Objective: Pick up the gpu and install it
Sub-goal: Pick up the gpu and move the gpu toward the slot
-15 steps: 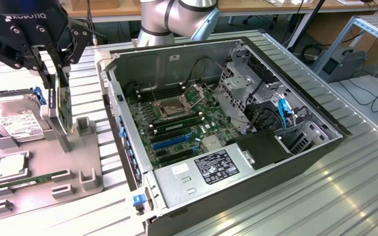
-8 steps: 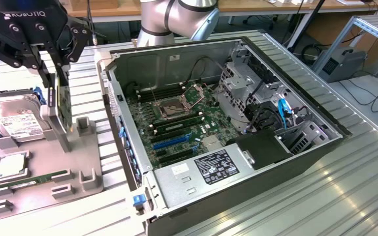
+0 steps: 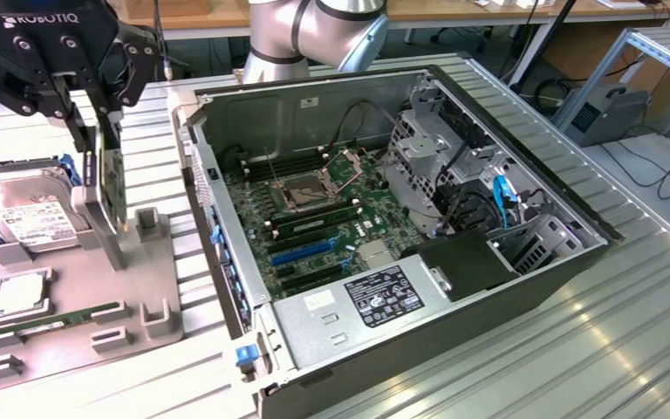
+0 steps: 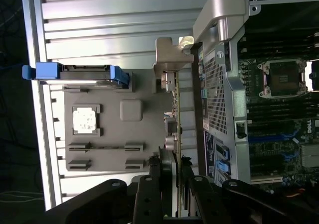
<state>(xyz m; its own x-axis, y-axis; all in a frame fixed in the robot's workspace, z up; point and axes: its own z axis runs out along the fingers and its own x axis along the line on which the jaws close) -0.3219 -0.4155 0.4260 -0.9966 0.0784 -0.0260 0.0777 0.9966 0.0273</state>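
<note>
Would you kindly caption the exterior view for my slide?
Gripper at the upright gpu, beside the open computer case.

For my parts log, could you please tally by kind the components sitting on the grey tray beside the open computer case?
Silver hard drive with white label: 1
Square silvery processor chip: 1
Narrow green RAM stick: 1
Total: 3

The fixture tray lies at the exterior view's left, just beside the open computer case. On the tray, the hard drive sits farthest back, with the CPU and RAM stick before it. The gpu hangs upright above the tray's case side, held in the gripper.
</note>
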